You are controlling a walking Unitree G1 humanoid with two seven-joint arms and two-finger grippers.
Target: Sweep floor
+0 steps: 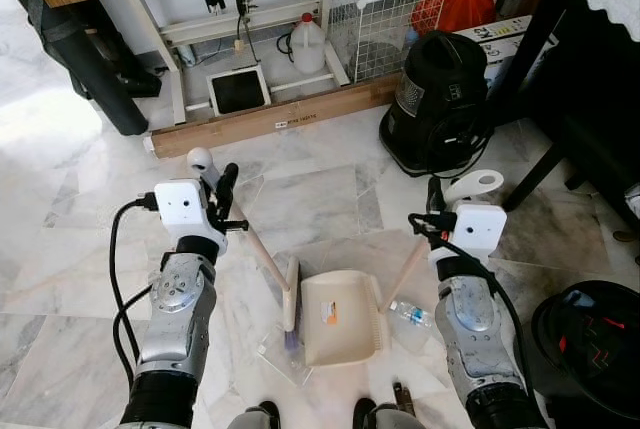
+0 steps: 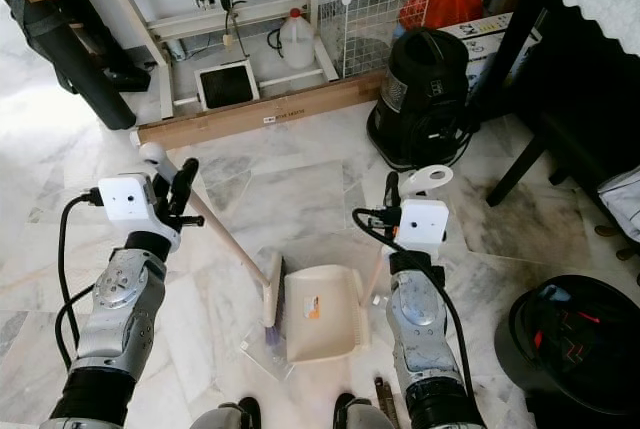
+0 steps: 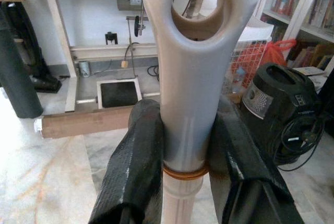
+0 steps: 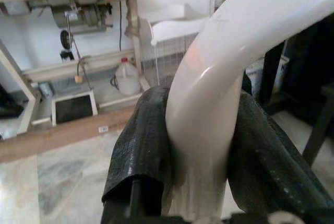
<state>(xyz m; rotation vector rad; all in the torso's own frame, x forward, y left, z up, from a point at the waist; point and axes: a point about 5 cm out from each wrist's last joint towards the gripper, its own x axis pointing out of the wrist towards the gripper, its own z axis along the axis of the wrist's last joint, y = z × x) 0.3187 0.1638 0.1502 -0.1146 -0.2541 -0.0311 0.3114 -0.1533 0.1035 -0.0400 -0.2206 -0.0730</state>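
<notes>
Left claw [image 1: 222, 192]: my two black fingers [image 3: 133, 172] clamp the broom [image 1: 262, 254] near its top, one on each side of the shaft.
Broom: pale cream, with a looped hanging hole at the top and a brown ring just under my grip; the shaft slants down from my left claw toward the robot's right, ending in a narrow head with purplish bristles on the floor [image 1: 300, 189].
Right claw [image 1: 436, 199]: pinched tight on the curved white handle of the dustpan [image 1: 343, 319], which rises to a loop above my fingers.
Dustpan: cream, tray flat on the marble, below and between my claws, an orange label on it, touching the broom head.
Bottle [image 1: 411, 314]: clear plastic, lying just beside the dustpan, under my right claw.
Vacuum [image 1: 440, 99]: black, well ahead of my right claw.
</notes>
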